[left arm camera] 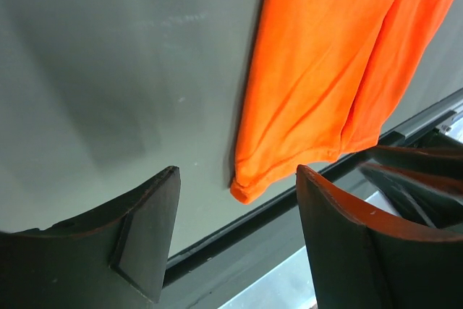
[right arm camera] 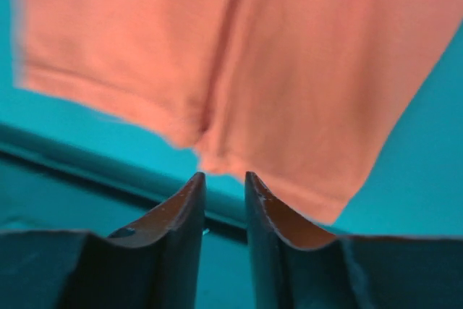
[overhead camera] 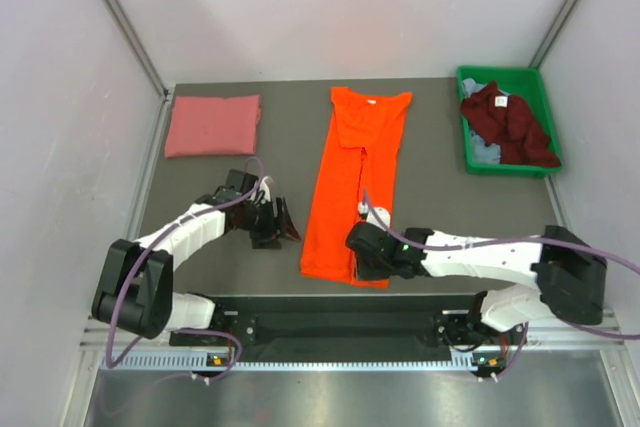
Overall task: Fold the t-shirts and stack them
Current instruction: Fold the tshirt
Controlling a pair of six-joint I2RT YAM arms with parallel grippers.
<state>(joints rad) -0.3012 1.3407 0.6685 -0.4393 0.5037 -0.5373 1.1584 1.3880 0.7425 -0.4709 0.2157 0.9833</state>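
Observation:
The bright orange t-shirt (overhead camera: 350, 177) lies in the middle of the table, folded lengthwise into a long strip with its collar at the far end. My left gripper (overhead camera: 288, 219) hangs open just left of its near hem; the shirt's near left corner (left arm camera: 325, 70) shows beyond the empty gripper (left arm camera: 237, 171). My right gripper (overhead camera: 358, 269) sits over the near hem (right arm camera: 289, 56), and its jaws (right arm camera: 224, 174) stand a narrow gap apart with no cloth between them. A salmon pink t-shirt (overhead camera: 212, 125) lies folded at the back left. The dark maroon t-shirt (overhead camera: 505, 122) lies crumpled on a pale blue-grey one (overhead camera: 485, 152).
The green plastic bin (overhead camera: 500, 75) at the back right holds the maroon and blue-grey shirts. The table's near edge and its dark rail (left arm camera: 289, 215) run just below the orange hem. Pale walls close in the table on three sides.

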